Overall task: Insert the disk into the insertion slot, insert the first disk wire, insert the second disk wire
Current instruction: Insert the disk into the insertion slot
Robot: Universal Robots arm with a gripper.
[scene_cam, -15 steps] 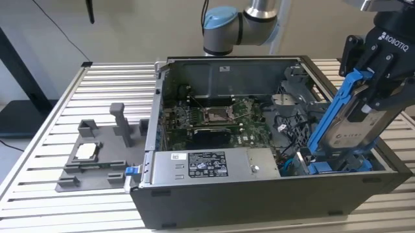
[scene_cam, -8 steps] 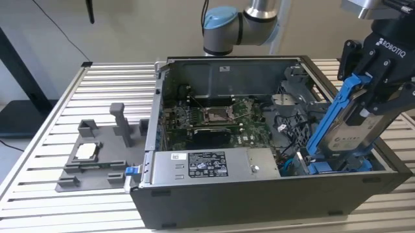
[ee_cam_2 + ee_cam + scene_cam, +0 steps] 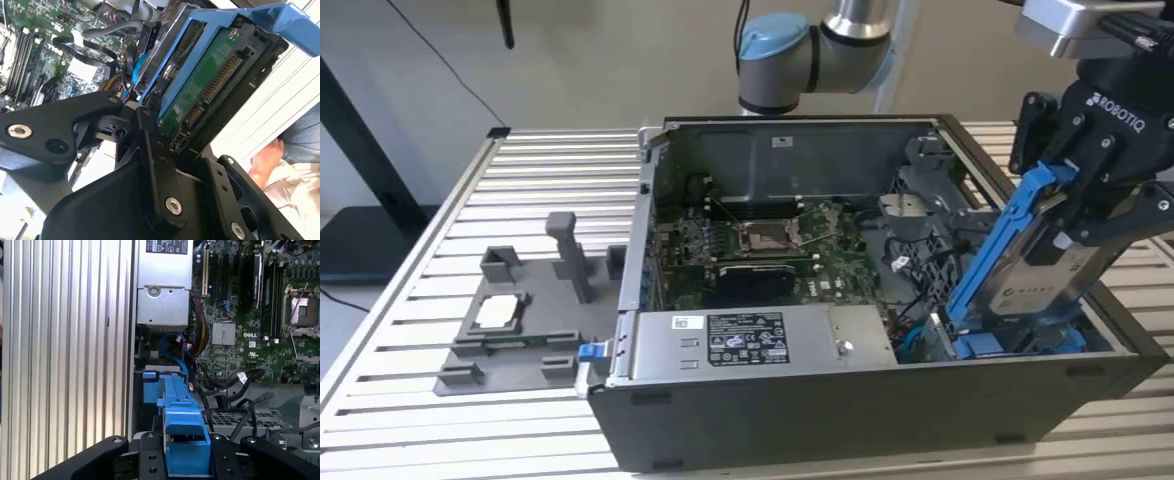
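gripper (image 3: 1078, 212) fingers clamped on the disk (image 3: 1045, 272), held steeply tilted over the open computer case (image 3: 854, 410) at the exterior view's right. disk's lower end sits at the insertion slot (image 3: 1007, 345); upper end sticks out above the case wall.
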